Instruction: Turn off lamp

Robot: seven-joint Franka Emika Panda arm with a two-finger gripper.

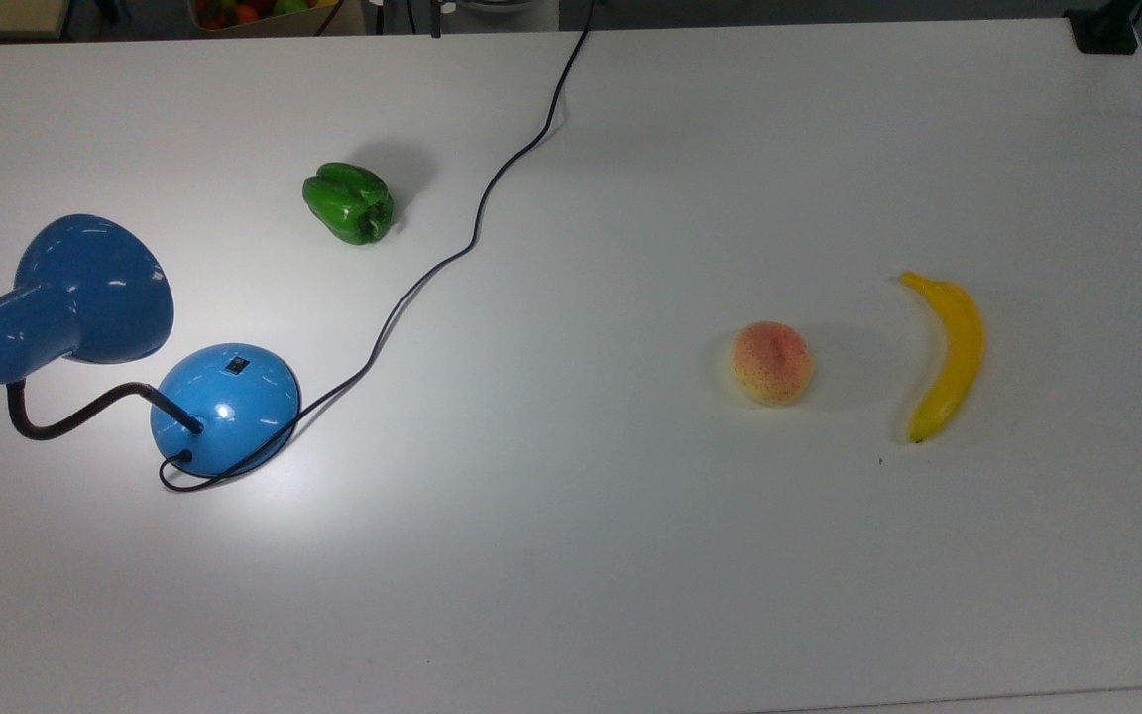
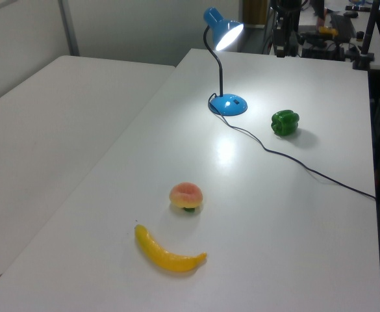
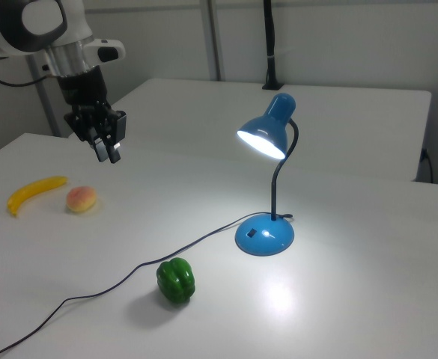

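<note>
Overhead, the lamp [image 1: 224, 407] glows, lit; the gripper [image 3: 106, 149] hangs off the table, jaws near closed, holding nothing, at ten o'clock of the lamp in the right view.

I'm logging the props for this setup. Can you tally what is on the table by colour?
Blue: 1, the lamp
Green: 1, the pepper
Yellow: 1, the banana
Pink-orange: 1, the peach
Total: 4
</note>
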